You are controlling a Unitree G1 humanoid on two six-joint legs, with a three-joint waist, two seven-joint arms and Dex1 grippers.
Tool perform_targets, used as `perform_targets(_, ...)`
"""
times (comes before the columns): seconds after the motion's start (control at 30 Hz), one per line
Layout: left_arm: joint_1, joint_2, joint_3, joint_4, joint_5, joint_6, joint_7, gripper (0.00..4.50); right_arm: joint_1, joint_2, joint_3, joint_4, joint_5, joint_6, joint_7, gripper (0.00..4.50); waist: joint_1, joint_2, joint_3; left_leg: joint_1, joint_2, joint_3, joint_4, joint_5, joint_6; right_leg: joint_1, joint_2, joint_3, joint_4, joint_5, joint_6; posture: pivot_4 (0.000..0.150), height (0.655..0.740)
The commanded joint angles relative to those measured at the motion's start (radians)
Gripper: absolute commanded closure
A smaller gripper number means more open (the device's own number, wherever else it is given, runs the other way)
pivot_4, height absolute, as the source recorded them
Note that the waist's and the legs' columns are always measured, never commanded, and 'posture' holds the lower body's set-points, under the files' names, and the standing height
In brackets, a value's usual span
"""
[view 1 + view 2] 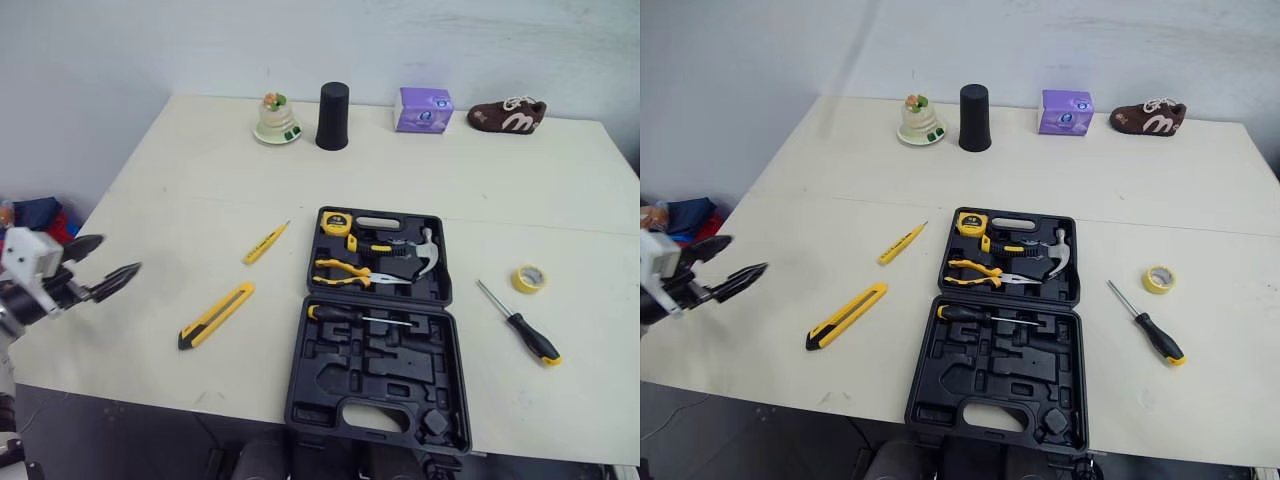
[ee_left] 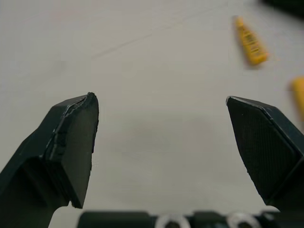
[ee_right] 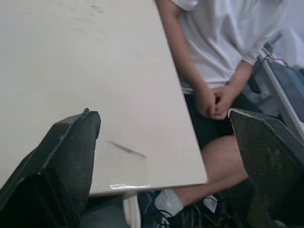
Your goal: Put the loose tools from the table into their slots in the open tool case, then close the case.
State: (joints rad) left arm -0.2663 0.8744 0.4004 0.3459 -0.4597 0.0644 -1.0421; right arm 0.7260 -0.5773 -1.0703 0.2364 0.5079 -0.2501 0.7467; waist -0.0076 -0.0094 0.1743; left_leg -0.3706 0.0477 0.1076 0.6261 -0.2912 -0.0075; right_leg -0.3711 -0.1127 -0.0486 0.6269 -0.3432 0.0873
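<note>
The left gripper (image 1: 118, 256) is held spread and empty. The yellow-and-black utility knife (image 1: 216, 315) is seen near it, to its right, and the open black plastic tool case (image 1: 380, 340) farther right. The right gripper (image 3: 164, 112) is likewise spread, empty.

Even, diffuse indoor light: bright, low in contrast, free of hard shadow.

The pale table (image 1: 200, 180) is lit evenly from above. The black cup (image 1: 332, 116), utility knife (image 1: 216, 315) and screwdriver (image 1: 520, 325) cast only thin, soft shadows tight against their undersides. The open tool case (image 1: 380, 375) stays dark, its moulded plastic giving a dull sheen without glare. Left wrist view: a faint grey shadow lies on the table between the spread fingers of the left gripper (image 2: 161, 97). Right wrist view: a small glossy highlight sits along the table's edge, and a person's white shirt (image 3: 223, 28) is the brightest area.
</note>
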Motion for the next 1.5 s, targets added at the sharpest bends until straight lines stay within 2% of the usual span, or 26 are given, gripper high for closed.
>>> perform_targets(0.03, -0.058, -0.01, -0.08, -0.193, -0.055, 0.081, -0.048, 0.04, 0.052, 0.005, 0.021, -0.311, 0.145, 0.165, 0.005, 0.0, -0.003, 0.002, 0.0, 0.0, 0.0, 0.0, 0.0, 0.001, 0.0, 0.0, 0.0, 0.0, 0.0, 0.0, 0.0, 0.15, 0.74)
perform_targets(0.23, -0.142, -0.019, -0.225, -0.339, -0.071, 0.12, -0.195, 0.04, 0.184, -0.087, 0.041, -0.706, 0.325, 0.508, 0.019, 0.0, -0.006, 0.001, 0.001, -0.001, 0.0, 0.002, -0.002, 0.005, 0.005, -0.001, 0.003, 0.001, 0.0, 0.0, 0.0, 0.15, 0.74)
perform_targets(0.3, -0.169, -0.032, -0.268, -0.397, -0.091, 0.158, -0.219, 0.04, 0.244, -0.154, 0.049, -0.807, 0.338, 0.708, -0.07, 0.0, -0.006, -0.001, 0.001, -0.002, 0.001, 0.002, -0.002, 0.005, 0.005, -0.002, 0.005, 0.0, -0.001, 0.0, 0.0, 0.15, 0.74)
perform_targets(0.47, -0.226, -0.083, -0.358, -0.539, -0.157, 0.311, -0.214, 0.04, 0.162, -0.249, 0.117, -0.927, 0.362, 0.886, -0.165, 0.0, 0.005, -0.006, 0.003, -0.006, 0.0, 0.0, 0.002, 0.005, 0.006, -0.003, 0.005, 0.0, -0.001, 0.0, 0.001, 0.15, 0.74)
perform_targets(0.57, -0.234, -0.114, -0.381, -0.597, -0.198, 0.371, -0.191, 0.04, 0.103, -0.301, 0.165, -0.924, 0.33, 0.958, -0.17, 0.0, 0.007, -0.006, 0.004, -0.006, 0.0, 0.001, 0.003, 0.005, 0.006, -0.003, 0.006, 0.0, -0.002, 0.001, 0.002, 0.15, 0.74)
perform_targets(0.8, -0.189, -0.157, -0.431, -0.718, -0.209, 0.406, -0.183, 0.04, -0.121, -0.422, 0.332, -0.786, 0.21, 1.038, -0.164, 0.0, 0.006, -0.009, 0.005, -0.007, 0.0, 0.001, 0.005, 0.008, 0.002, -0.003, 0.016, 0.003, -0.002, 0.002, 0.005, 0.15, 0.74)
perform_targets(1.13, -0.165, -0.145, -0.436, -0.781, -0.229, 0.406, -0.22, 0.04, -0.288, -0.425, 0.51, -0.572, 0.085, 1.059, -0.111, 0.0, 0.007, -0.01, 0.006, -0.007, 0.0, 0.001, 0.006, 0.01, 0.003, -0.004, 0.016, 0.003, -0.001, 0.003, 0.007, 0.15, 0.74)
perform_targets(1.23, -0.169, -0.161, -0.443, -0.775, -0.225, 0.39, -0.232, 0.0, -0.316, -0.387, 0.558, -0.531, 0.053, 0.966, -0.055, 0.76, 0.007, -0.01, 0.006, -0.007, 0.0, 0.001, 0.006, 0.01, 0.003, -0.003, 0.017, 0.003, -0.001, 0.003, 0.007, 0.15, 0.74)
perform_targets(1.33, -0.166, -0.177, -0.452, -0.754, -0.201, 0.367, -0.232, 0.0, -0.344, -0.361, 0.592, -0.504, -0.002, 0.889, -0.04, 2.36, 0.004, -0.01, 0.006, -0.007, 0.0, 0.002, 0.007, 0.01, 0.002, -0.003, 0.017, 0.003, -0.001, 0.004, 0.008, 0.15, 0.74)
perform_targets(1.43, -0.153, -0.186, -0.454, -0.749, -0.191, 0.351, -0.226, 0.0, -0.358, -0.333, 0.593, -0.487, -0.033, 0.842, -0.043, 3.58, 0.003, -0.01, 0.006, -0.005, 0.0, 0.005, 0.007, 0.01, 0.003, -0.003, 0.018, 0.002, -0.001, 0.005, 0.01, 0.15, 0.74)
perform_targets(1.5, -0.138, -0.19, -0.457, -0.754, -0.189, 0.343, -0.223, 0.0, -0.343, -0.324, 0.576, -0.483, -0.052, 0.819, -0.033, 3.58, 0.004, -0.01, 0.006, -0.005, 0.0, 0.005, 0.007, 0.01, 0.003, -0.003, 0.018, 0.003, -0.001, 0.006, 0.01, 0.15, 0.74)
